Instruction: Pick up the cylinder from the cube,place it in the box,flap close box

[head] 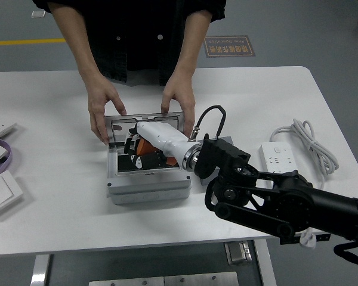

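Reaching in from the right, the robot's right hand sits low inside the open grey box, its white-shelled palm angled down and its black-jointed fingers wrapped around the orange cylinder. Only a wedge of that cylinder shows, bright orange and smooth, tucked under the palm and over the box's dark interior; whether it touches the floor of the box cannot be told. The black forearm crosses the box's right wall and hides most of the grey cube, of which only a sliver peeks out just beside the box.

At the far side, a person in a dark shirt steadies the raised lid, the one hand on its left corner, the other hand on its right edge.

All this stands on a white table. A white power strip with its coiled cable lies to the right, and white switch plates lie at the left edge. Beyond the table, a grey floor with a yellow line and a floor sign.
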`<state>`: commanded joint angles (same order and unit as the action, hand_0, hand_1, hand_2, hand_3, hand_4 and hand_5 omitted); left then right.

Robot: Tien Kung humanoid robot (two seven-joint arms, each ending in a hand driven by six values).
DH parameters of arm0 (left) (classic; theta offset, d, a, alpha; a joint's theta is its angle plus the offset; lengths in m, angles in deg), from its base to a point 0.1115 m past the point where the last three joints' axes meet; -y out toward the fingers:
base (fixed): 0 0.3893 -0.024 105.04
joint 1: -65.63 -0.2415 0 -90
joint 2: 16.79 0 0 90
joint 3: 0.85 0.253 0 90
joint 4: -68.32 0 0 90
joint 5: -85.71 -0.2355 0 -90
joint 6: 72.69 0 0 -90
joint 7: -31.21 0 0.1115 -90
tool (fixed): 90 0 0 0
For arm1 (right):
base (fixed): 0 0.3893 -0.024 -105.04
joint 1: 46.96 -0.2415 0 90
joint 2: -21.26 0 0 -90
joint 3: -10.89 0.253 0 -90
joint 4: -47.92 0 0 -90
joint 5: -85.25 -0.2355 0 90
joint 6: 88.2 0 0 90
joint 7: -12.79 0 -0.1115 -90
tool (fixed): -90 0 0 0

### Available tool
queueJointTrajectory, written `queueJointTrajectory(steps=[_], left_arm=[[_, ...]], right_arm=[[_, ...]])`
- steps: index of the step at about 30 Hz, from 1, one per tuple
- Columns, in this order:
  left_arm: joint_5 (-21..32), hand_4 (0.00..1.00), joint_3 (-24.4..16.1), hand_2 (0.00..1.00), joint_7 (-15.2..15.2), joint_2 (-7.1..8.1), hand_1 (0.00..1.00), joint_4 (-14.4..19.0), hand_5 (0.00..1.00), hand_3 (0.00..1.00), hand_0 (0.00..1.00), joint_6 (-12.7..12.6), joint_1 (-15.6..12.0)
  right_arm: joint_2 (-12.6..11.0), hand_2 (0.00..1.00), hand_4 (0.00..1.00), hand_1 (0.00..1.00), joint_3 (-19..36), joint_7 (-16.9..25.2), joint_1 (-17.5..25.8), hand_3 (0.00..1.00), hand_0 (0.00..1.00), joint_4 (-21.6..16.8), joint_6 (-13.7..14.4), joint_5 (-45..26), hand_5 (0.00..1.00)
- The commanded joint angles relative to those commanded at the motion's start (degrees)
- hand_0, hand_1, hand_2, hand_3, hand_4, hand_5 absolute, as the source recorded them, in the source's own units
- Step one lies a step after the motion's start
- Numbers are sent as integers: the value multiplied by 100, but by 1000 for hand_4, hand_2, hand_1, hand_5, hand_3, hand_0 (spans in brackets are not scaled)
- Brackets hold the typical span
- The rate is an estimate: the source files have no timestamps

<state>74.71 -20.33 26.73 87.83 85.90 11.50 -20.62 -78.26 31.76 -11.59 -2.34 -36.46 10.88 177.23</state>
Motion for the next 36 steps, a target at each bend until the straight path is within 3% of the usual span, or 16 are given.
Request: queueJointTrajectory(steps=[13,14,19,20,25,26,31,32,36], left_arm=[[17,723,54,611,0,17,632,-5,203,618,603,0,21],[17,721,56,611,0,18,632,-5,201,618,603,0,23],[17,721,60,611,-1,14,632,-8,201,618,603,0,30],[16,721,59,611,-1,14,632,-8,199,619,603,-1,31],[18,721,56,611,0,14,632,-11,199,619,603,0,37],[20,721,57,611,0,14,632,-11,200,619,603,-1,36],[43,721,74,611,0,18,632,-15,200,619,603,-1,30],[44,721,74,611,0,19,632,-16,200,619,603,-1,30],[33,721,58,611,0,20,632,-21,200,619,603,0,32]], right_arm=[[249,258,2,114,-330,231,-202,219,17,500,-43,331,2],[267,299,2,182,-359,269,-218,250,131,542,-87,417,2],[310,299,2,182,-446,431,-272,250,131,683,-268,693,2],[314,510,74,453,-460,459,-280,427,543,700,-294,719,2],[330,510,74,453,-473,558,-284,427,543,752,-372,725,2],[332,610,253,607,-470,565,-281,566,692,758,-383,720,110],[333,610,253,607,-464,599,-266,566,692,774,-395,714,110],[333,654,377,658,-463,608,-264,633,766,777,-388,738,92],[331,654,377,658,-467,653,-257,633,766,791,-335,823,92]])
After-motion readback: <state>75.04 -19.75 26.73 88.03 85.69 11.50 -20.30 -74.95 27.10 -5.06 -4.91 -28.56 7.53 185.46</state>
